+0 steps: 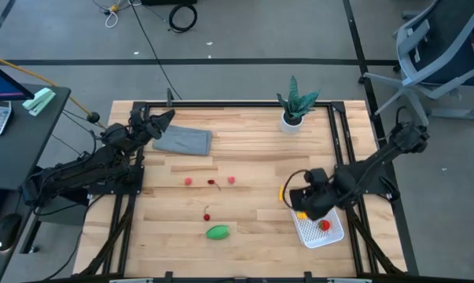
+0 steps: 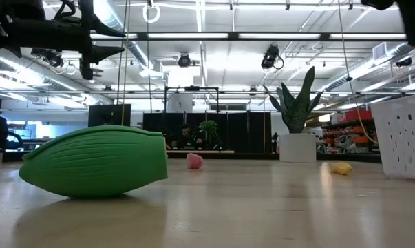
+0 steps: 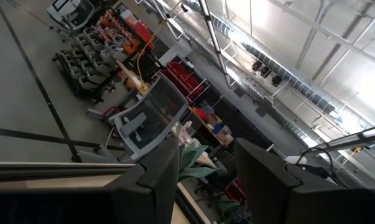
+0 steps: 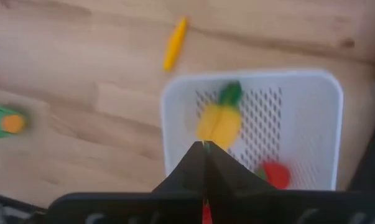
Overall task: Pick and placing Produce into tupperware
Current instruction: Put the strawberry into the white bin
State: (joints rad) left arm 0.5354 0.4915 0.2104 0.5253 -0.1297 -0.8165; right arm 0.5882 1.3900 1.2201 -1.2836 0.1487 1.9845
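Note:
The white basket (image 1: pixel 321 232) stands near the table's right near corner. In the right wrist view a blurred yellow piece with a green top (image 4: pixel 219 121) and a red piece (image 4: pixel 275 174) sit inside the basket (image 4: pixel 175 106). My right gripper (image 4: pixel 204 148) is over the basket's far side, shut on a small red piece with a green tip. A long yellow piece (image 1: pixel 282 192) lies on the table beside the basket. The green oval (image 1: pixel 217 232), a small red piece (image 1: pixel 207 216), two pink pieces (image 1: pixel 188 181) (image 1: pixel 231 180) and a dark red one (image 1: pixel 213 183) lie mid-table. My left gripper (image 1: pixel 164 119) waits open at the far left, raised.
A grey folded cloth (image 1: pixel 185 140) lies by the left gripper, and a spiky potted plant (image 1: pixel 293 106) stands at the far edge. A green and orange piece (image 4: pixel 4 121) shows in the right wrist view. Black rails run along the table's left and right sides.

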